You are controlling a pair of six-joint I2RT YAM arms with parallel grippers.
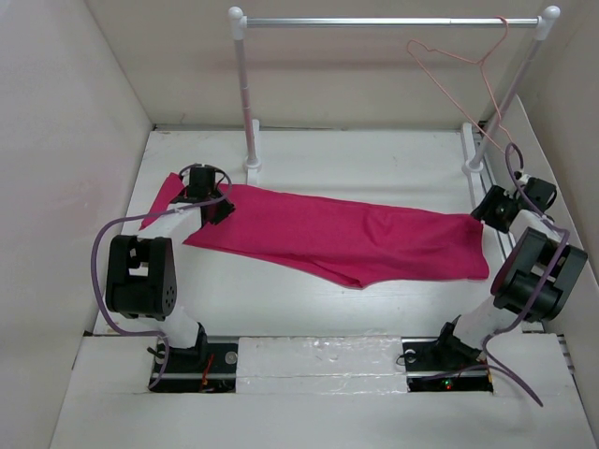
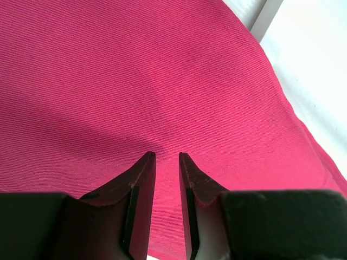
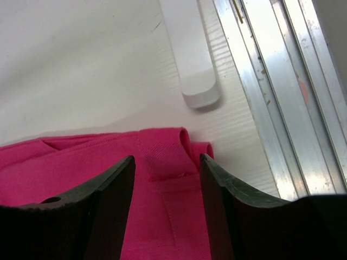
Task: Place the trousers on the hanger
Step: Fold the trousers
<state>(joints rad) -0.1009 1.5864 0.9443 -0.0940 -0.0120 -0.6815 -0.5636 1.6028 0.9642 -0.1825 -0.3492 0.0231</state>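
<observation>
Currently, the trousers (image 1: 346, 238) are found spread flat across the table (image 1: 374, 159), running left to right between the two arms. The hanger (image 1: 459, 58) is seen hooked on the rail (image 1: 374, 21) near its right end, well apart from the cloth. The left gripper (image 2: 165, 158) is held over the garment's left end, fingers narrowly parted, nothing clamped. The right gripper (image 3: 167, 160) is set at the right end, jaws half open, with the cloth edge lying between them.
</observation>
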